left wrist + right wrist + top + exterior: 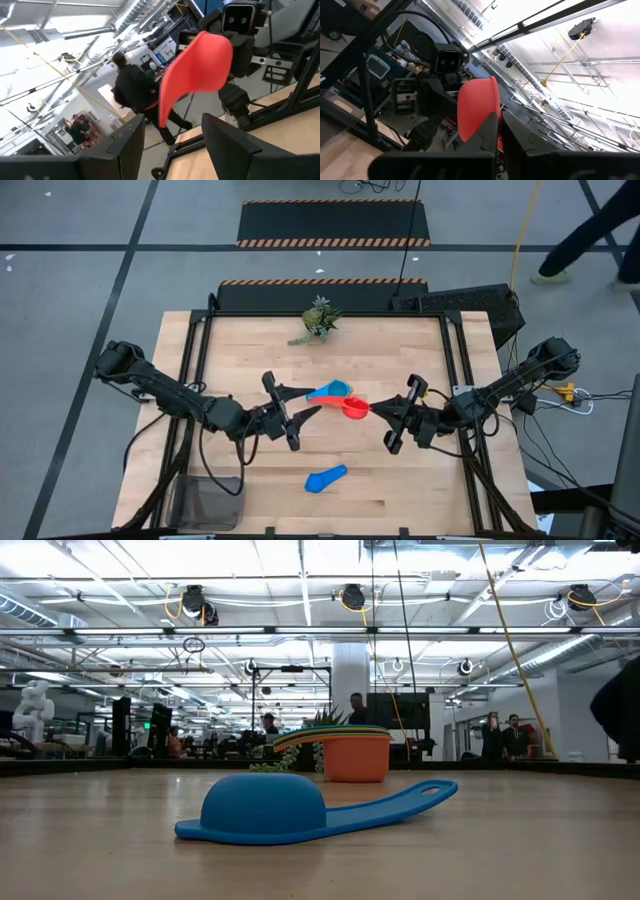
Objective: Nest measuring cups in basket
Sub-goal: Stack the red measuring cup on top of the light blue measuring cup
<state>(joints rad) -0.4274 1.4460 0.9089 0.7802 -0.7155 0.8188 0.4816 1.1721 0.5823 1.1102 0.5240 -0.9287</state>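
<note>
The right gripper (378,409), pinching the red cup (354,408) by its rim, held it out toward the left gripper (310,402), whose fingers stood spread. The basket (207,500) sat far from both at the counter's near-left corner, apparently empty. A light blue cup (329,391) lay just beside the red one, a blue cup (326,478) between it and the basket; nesting seemed well under way.

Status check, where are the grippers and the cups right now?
Right gripper shut on red cup, mid-table. Left gripper open, facing it. Blue cup lies loose; basket at near-left corner.
</note>
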